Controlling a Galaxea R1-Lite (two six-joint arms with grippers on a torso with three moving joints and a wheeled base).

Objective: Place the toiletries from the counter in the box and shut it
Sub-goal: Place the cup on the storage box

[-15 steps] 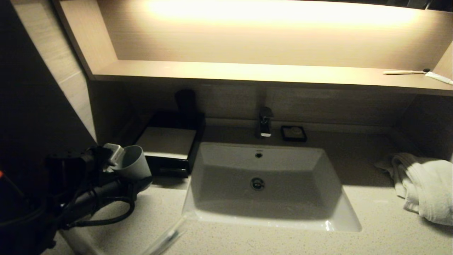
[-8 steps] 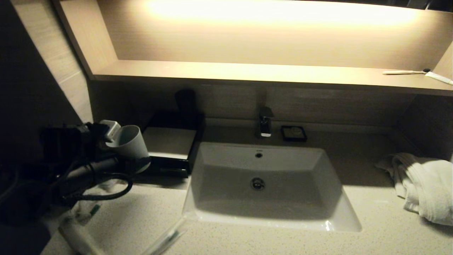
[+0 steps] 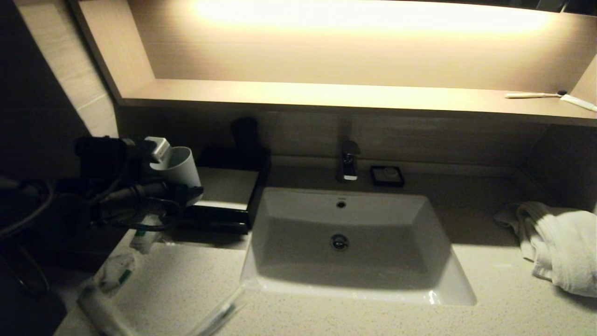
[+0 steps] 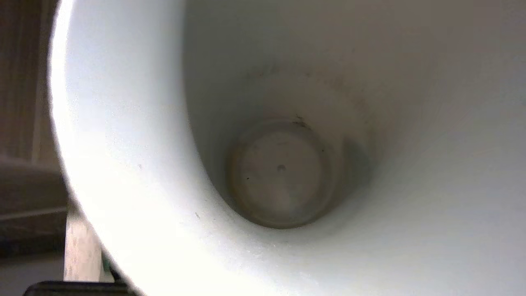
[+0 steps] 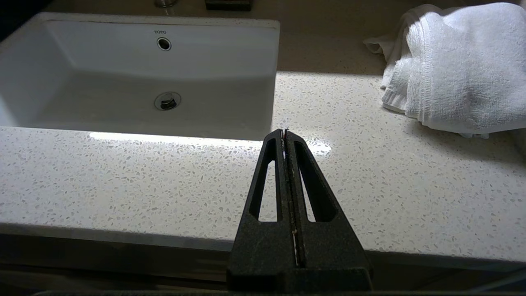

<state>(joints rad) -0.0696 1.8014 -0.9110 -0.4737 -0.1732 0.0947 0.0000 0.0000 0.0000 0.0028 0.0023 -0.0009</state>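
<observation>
Evidently a white cup (image 3: 179,164) is held by the left gripper (image 3: 161,154) above the box (image 3: 224,189); the right gripper (image 5: 284,135) is parked shut by the table (image 3: 326,317). Setting the cup aside is judged next, since the toiletries (image 3: 114,275) remain unpacked.

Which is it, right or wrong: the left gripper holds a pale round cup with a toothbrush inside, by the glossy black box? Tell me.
Wrong. The pale round cup is empty: the left wrist view shows only its bare bottom. The left gripper does hold it by the glossy black box.
</observation>
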